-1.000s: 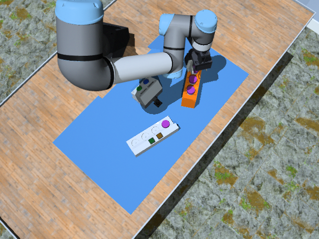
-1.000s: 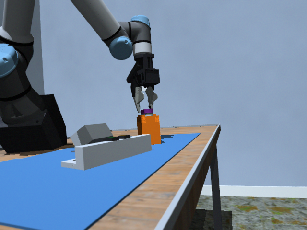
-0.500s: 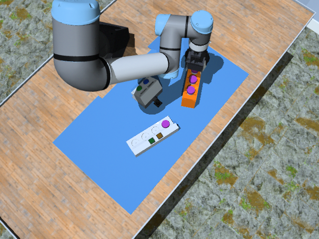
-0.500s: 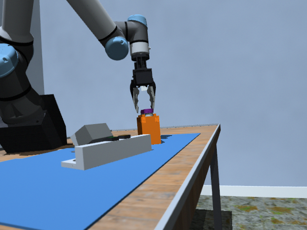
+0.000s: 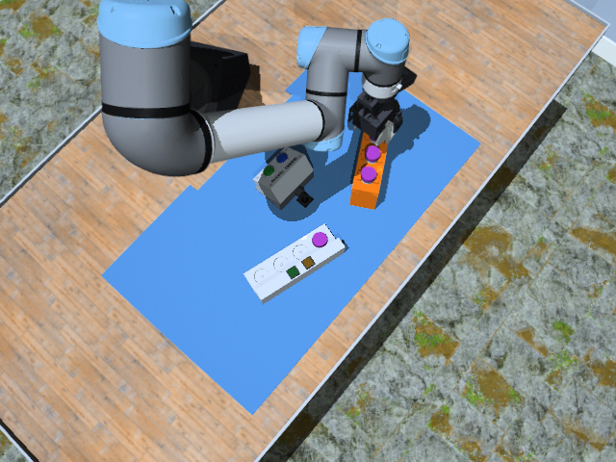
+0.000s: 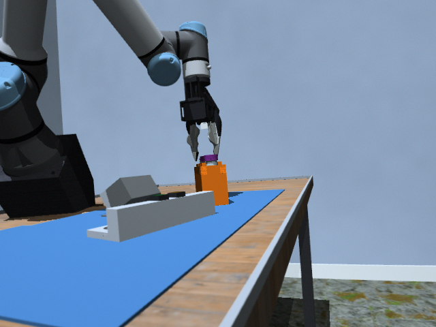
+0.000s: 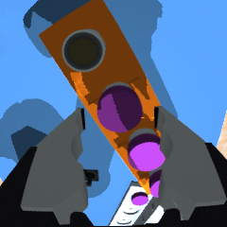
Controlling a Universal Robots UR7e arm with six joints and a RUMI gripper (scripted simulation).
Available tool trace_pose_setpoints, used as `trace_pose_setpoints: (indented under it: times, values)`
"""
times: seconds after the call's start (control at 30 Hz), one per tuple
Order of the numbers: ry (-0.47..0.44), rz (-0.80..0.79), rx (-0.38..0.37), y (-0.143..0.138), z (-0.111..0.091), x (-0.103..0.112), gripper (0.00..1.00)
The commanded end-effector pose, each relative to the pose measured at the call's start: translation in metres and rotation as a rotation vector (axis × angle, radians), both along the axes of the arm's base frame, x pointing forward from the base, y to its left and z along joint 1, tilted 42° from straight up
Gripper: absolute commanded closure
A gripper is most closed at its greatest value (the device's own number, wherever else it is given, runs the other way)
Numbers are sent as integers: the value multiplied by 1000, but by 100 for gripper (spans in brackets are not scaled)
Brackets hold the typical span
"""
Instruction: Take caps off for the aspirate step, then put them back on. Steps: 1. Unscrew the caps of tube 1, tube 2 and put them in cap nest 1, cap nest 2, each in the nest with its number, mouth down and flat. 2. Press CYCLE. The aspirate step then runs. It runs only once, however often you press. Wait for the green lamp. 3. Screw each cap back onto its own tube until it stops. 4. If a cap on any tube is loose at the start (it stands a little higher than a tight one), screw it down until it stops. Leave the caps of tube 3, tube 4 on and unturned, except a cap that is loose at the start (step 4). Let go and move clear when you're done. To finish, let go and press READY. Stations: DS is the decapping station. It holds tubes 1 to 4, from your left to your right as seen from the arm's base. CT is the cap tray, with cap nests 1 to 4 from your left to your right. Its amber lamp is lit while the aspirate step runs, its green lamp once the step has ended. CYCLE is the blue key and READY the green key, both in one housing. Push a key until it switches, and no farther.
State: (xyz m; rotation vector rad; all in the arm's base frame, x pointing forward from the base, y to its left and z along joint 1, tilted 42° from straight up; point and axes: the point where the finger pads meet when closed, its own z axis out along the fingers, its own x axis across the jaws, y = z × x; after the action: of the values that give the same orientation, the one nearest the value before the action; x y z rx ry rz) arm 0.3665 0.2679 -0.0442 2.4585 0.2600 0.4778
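One uncapped tube point(image 7: 83, 50) stands left of my partly open, unloaded gripper point(image 5: 379, 139) point(image 6: 206, 157) point(image 7: 119, 109); one purple cap on tube 2 point(image 7: 120, 108) lies below its fingertips; rightward, two more: tube 3's cap point(image 5: 372, 153) point(image 7: 148, 155), tube 4's cap point(image 5: 369, 174) point(image 6: 209, 157) point(image 7: 155, 187). One removed cap point(image 5: 320, 239) point(image 7: 139, 199) sits in nest 1, well apart.

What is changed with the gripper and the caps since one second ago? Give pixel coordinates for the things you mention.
The gripper point(image 5: 382, 139) point(image 6: 206, 157) point(image 7: 119, 109) has turned and shifted slightly left in the top view. Its fingers now hold nothing. The orange station point(image 5: 364, 197) point(image 6: 216, 186) point(image 7: 113, 52) and the cap point(image 5: 320, 239) point(image 7: 139, 199) on the white tray point(image 5: 269, 291) point(image 6: 158, 218) point(image 7: 126, 211) stayed.
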Motion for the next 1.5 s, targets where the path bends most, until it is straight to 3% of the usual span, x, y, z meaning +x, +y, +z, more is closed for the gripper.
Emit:
trace_pose_setpoints:
  times: [0.0,0.03,0.5,0.73,0.8,1.23,1.47]
  values:
    - [-24,-35,7,1,1,-1,65]
    - [-22,-37,6,0,0,-1,100]
    - [-22,-37,6,0,0,-1,100]
    - [167,224,-131,1,1,0,100]
    - [167,224,-131,1,1,0,100]
    - [460,623,-344,-1,0,-2,100]
    - [545,743,-406,-1,0,-3,100]
